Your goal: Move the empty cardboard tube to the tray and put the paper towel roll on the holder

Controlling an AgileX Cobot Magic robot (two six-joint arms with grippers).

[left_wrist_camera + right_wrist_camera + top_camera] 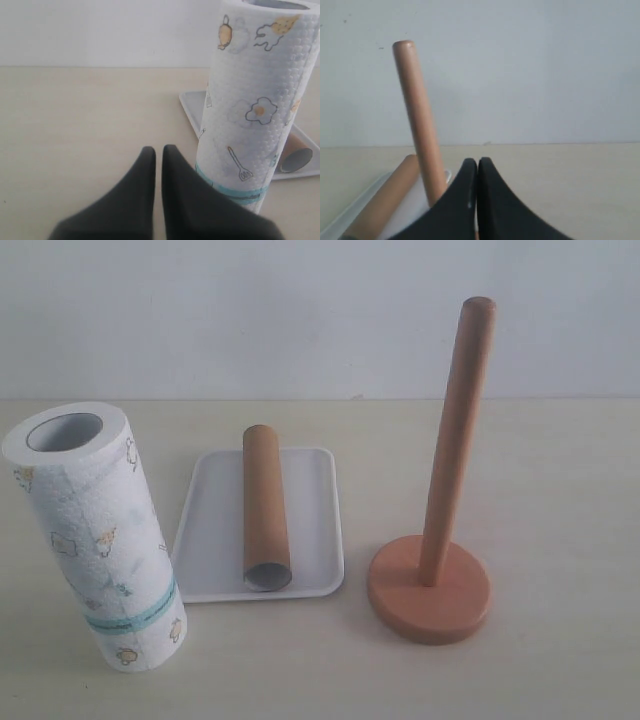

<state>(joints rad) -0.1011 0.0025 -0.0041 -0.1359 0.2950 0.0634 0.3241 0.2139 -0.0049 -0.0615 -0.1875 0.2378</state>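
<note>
The brown cardboard tube [265, 508] lies lengthwise on the white tray [215, 540] at the table's middle. Left of the tray the paper towel roll [95, 535] stands on end, leaning a little. The wooden holder [430, 590] stands bare to the right, its pole [457, 430] upright. Neither gripper shows in the exterior view. In the left wrist view my left gripper [158, 152] is shut and empty, just beside the roll [255, 105], with the tube's end [298, 156] behind it. In the right wrist view my right gripper [478, 165] is shut and empty, with the pole [417, 115] and tube [385, 200] beyond it.
The pale wooden table [560, 490] runs back to a plain white wall [300, 310]. Nothing else stands on it besides the tray, roll and holder.
</note>
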